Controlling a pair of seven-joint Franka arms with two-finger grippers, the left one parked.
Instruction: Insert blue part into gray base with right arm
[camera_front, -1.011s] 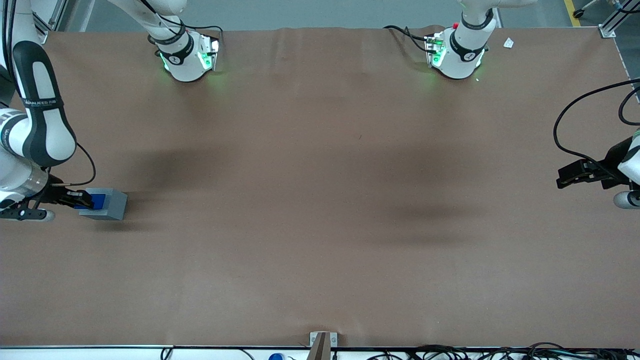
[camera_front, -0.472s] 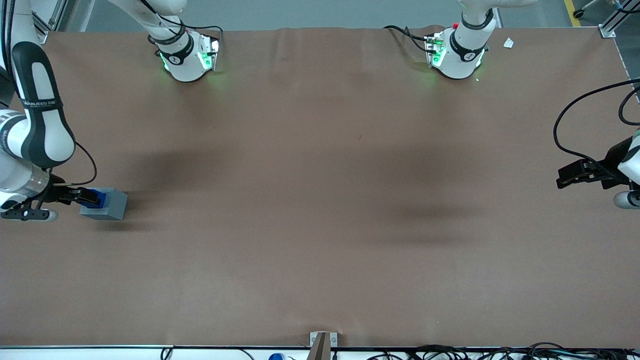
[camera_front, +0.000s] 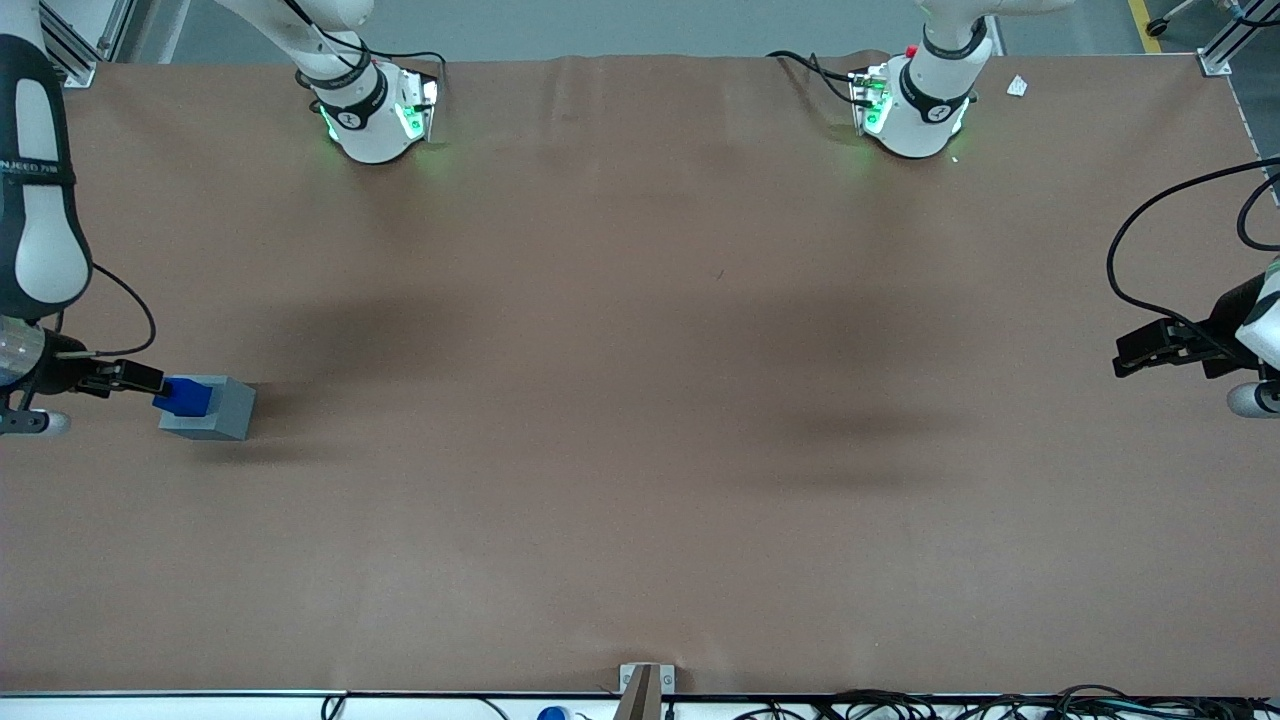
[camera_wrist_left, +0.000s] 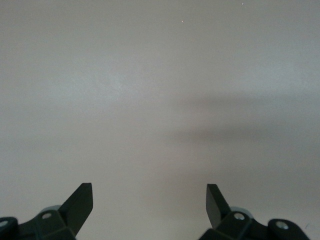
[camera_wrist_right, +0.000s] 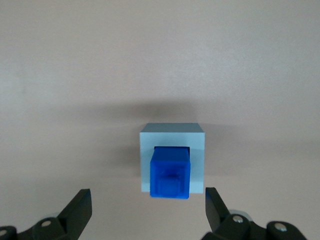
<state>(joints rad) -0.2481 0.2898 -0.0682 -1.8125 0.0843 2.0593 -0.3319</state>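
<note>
The blue part (camera_front: 184, 397) stands in the recess of the gray base (camera_front: 222, 412), near the working arm's end of the table, and sticks up above the base's top. In the right wrist view the blue part (camera_wrist_right: 170, 173) sits in the gray base (camera_wrist_right: 173, 135), both seen from above. The right arm's gripper (camera_front: 150, 380) hangs above the base, apart from both blocks. Its gripper (camera_wrist_right: 147, 191) is open, with nothing between the fingers (camera_wrist_right: 80, 205).
Brown table cover (camera_front: 640, 450) spreads around the base. Two arm pedestals (camera_front: 375, 115) (camera_front: 915, 110) stand at the table's edge farthest from the front camera. A small bracket (camera_front: 645, 682) sits at the near edge.
The gripper has let go of the blue part and risen above the base. The blue part stays in the gray base.
</note>
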